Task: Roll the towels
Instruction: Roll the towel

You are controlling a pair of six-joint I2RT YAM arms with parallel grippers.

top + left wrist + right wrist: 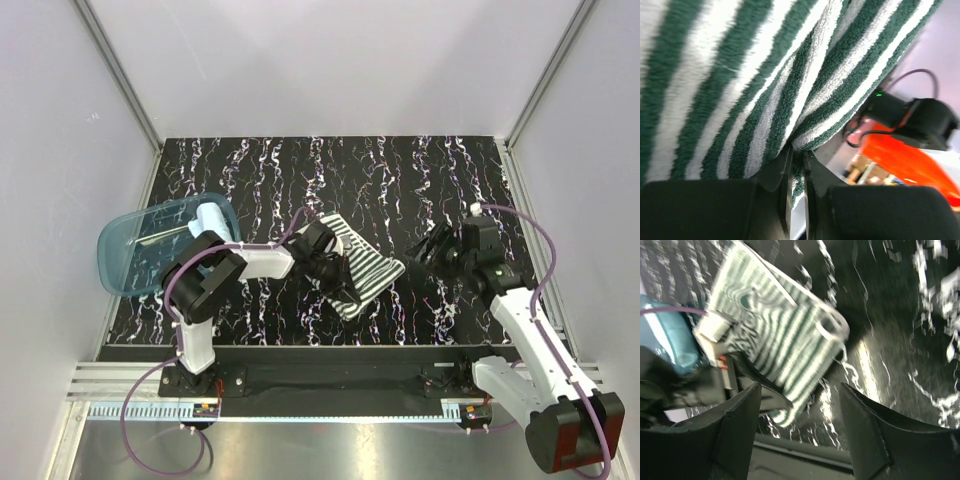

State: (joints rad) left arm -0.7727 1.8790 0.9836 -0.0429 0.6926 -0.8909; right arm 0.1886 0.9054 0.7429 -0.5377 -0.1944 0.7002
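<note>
Striped towel (765, 90) pinched in left fingers (781, 182), right fingers (735, 435) spread, apart

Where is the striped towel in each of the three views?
Top external: striped towel lies near the centre, slightly low.
Left wrist: it fills the upper left and hangs down to the bottom centre.
Right wrist: it is centre-left, tilted.
Shared landmark: the left gripper, shut on the towel's edge and seen at that edge in every view.
</note>
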